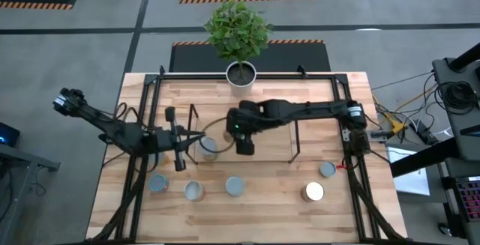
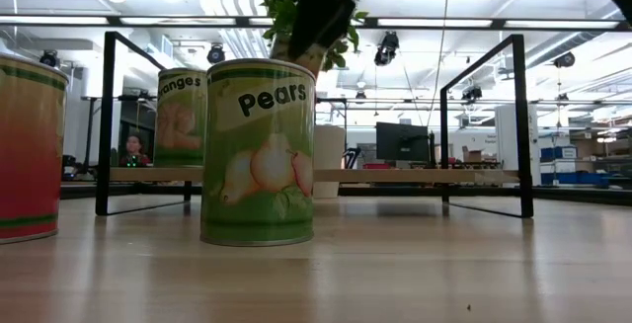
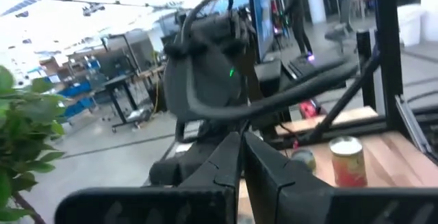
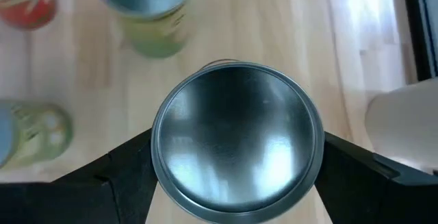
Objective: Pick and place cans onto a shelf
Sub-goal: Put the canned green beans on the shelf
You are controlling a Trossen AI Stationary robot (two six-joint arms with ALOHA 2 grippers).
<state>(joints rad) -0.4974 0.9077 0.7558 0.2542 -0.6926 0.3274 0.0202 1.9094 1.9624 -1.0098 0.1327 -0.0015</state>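
Observation:
My right gripper (image 1: pixel 244 141) is over the shelf (image 2: pixel 395 176), a low rack with black wire end frames and a light wood board. It is shut on a can with a round silver top (image 4: pixel 236 135). In the low view part of the can shows below the gripper's dark body (image 2: pixel 316 12). My left gripper (image 1: pixel 182 151) hovers shut and empty at the shelf's left end, beside an Oranges can (image 1: pixel 208 147) that stands on its base on the board (image 2: pixel 183 116). Several more cans stand on the table in front, among them a Pears can (image 2: pixel 259 150). My right gripper pinches the can between its two fingers (image 4: pixel 116 176), one on each opposite side of the wall just under the top rim (image 4: pixel 159 162). The fingers come from above, pointing down. The can stays upright. The Pears can hides its base, so I cannot tell if it is lifted.
A white pot (image 1: pixel 241 73) with a green plant stands at the table's far edge. Cans stand along the near side (image 1: pixel 158 183), (image 1: pixel 194 191), (image 1: pixel 235 186) and at the near right (image 1: pixel 327 170), (image 1: pixel 313 192). A black frame (image 1: pixel 352 147) borders the table.

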